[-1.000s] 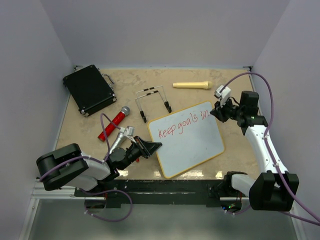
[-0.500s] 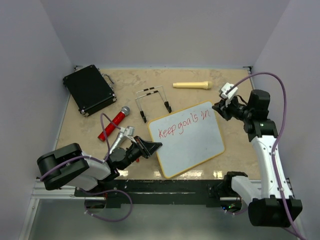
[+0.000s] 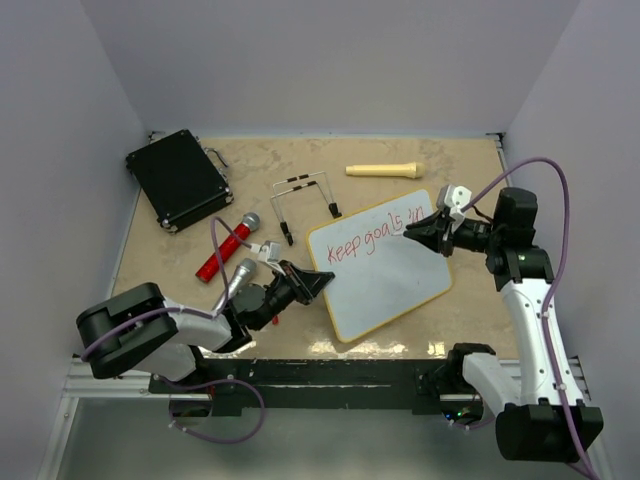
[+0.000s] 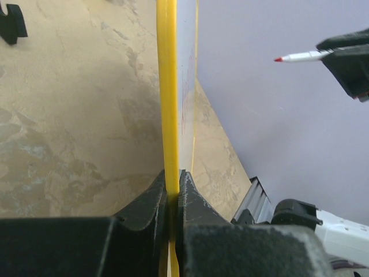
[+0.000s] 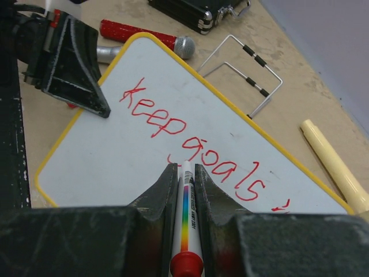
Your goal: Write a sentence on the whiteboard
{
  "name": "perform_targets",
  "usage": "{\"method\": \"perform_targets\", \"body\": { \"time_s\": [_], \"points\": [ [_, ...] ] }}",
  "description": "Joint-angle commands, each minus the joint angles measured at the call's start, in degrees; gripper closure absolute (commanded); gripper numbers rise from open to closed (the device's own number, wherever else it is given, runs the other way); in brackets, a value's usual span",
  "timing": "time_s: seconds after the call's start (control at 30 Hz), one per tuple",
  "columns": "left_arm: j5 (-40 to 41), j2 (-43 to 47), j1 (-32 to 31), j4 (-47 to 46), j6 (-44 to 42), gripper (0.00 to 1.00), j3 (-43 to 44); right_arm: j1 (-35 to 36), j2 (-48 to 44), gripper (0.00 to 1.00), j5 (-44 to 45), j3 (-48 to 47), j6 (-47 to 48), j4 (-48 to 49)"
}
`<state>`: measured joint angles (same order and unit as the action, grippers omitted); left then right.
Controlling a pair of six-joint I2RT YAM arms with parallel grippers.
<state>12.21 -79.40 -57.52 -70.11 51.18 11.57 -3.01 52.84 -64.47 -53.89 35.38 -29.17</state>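
The whiteboard [image 3: 385, 285] is held turned above the table, white with a yellow frame. The sentence [image 3: 375, 240] in red reads "Keep goals in" along its upper part; it also shows in the right wrist view as the sentence [image 5: 173, 124]. My left gripper [image 3: 318, 283] is shut on the board's left edge, the yellow frame [image 4: 167, 86] pinched between the fingers. My right gripper [image 3: 425, 235] is shut on a red-capped marker [image 5: 185, 213] above the whiteboard [image 5: 104, 161]. The marker [image 4: 300, 56] tip hangs clear of the board's face.
A black case [image 3: 178, 178] sits at the back left. A red microphone [image 3: 225, 247] and a silver one [image 3: 235, 280] lie left of the board. A wire stand [image 3: 305, 200] and a cream stick [image 3: 383, 170] lie behind it.
The left gripper has moved the board up and to the right, turning it. The right gripper has swung up and left with the marker, from beside the board to over its upper right part.
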Motion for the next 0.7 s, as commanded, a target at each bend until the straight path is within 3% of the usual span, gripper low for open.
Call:
{"method": "perform_targets", "body": {
  "time_s": [0.0, 0.3, 0.67],
  "points": [
    [8.53, -2.59, 0.30, -1.70, -4.68, 1.00, 4.07, 0.02, -1.16, 1.00, -6.28, 1.06, 1.54, 0.69],
    [6.87, -7.70, 0.30, -3.20, -6.26, 1.00, 8.11, 0.45, 1.74, 1.00, -8.92, 0.98, 8.82, -5.72],
    [5.20, -7.70, 0.21, -5.04, -5.48, 1.00, 5.83, 1.51, 2.53, 1.00, -9.45, 1.42, 11.56, -8.10]
  ]
}}
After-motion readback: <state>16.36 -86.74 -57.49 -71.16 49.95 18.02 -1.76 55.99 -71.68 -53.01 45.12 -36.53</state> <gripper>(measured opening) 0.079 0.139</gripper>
